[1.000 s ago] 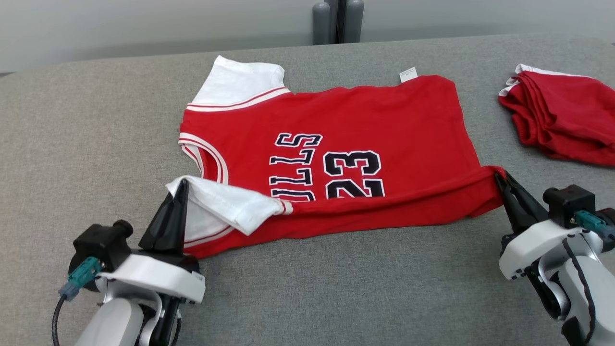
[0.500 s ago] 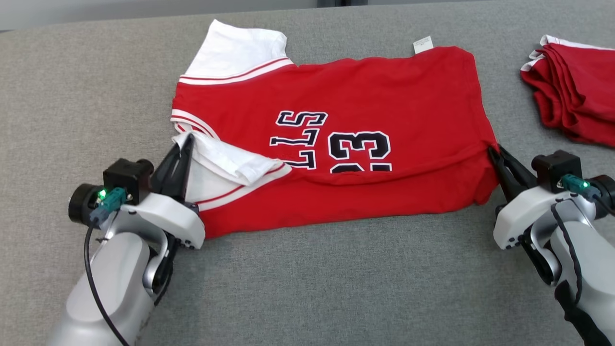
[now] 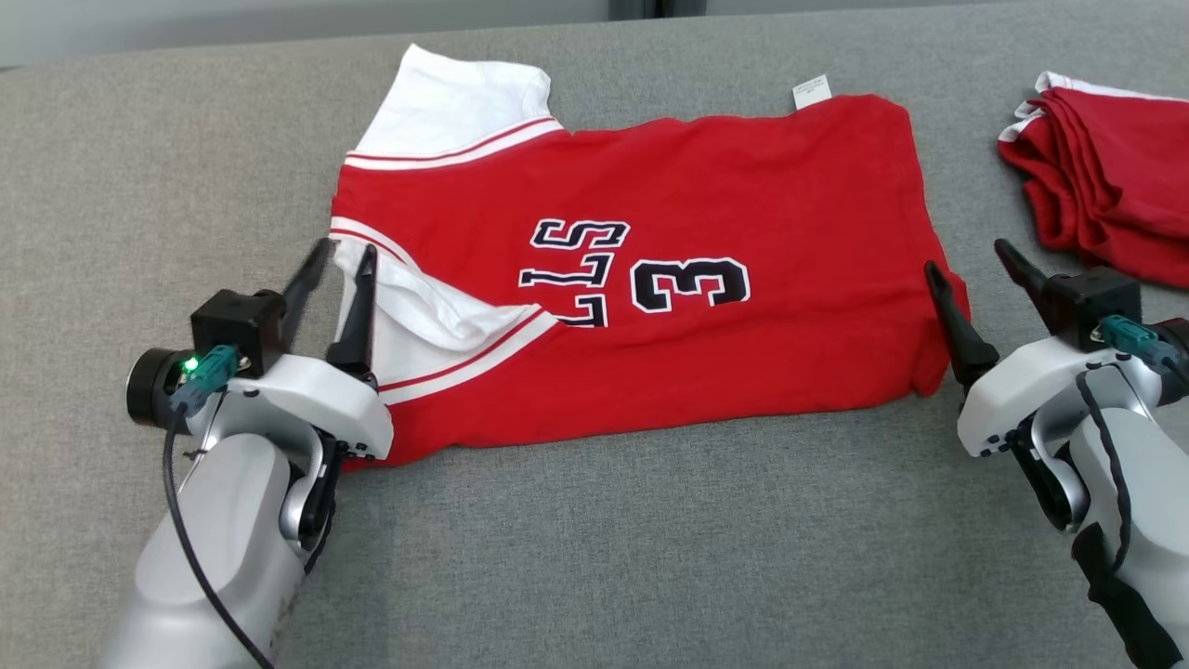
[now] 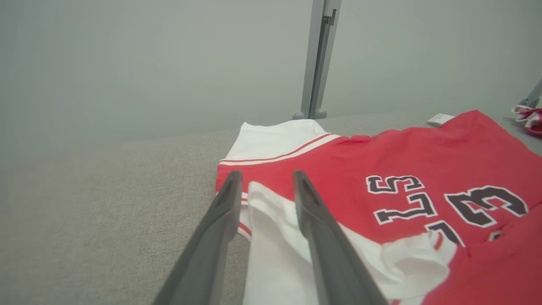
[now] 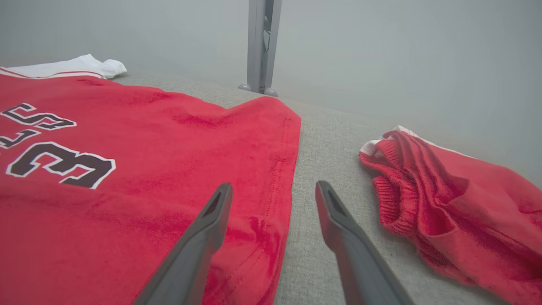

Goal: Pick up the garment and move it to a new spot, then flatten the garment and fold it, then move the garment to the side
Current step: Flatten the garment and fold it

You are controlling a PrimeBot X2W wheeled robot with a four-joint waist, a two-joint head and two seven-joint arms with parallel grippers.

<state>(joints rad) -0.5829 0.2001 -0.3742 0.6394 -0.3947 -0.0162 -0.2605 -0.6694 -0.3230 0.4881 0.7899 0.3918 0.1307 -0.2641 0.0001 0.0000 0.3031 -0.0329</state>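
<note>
Your jersey (image 3: pixel 706 372) lies flat on the table (image 3: pixel 604 557), near the red pile (image 3: pixel 1105 186) and to its left, with its near edge folded over the number. Both hands are released. The left hand (image 3: pixel 347 247) gapes astride the white sleeve (image 3: pixel 418 316) at the end farthest from the pile. The right hand (image 3: pixel 965 256) is spread at the hem nearest it. Folding looks half done, and you'll likely need fresh corner grips for the next fold.
</note>
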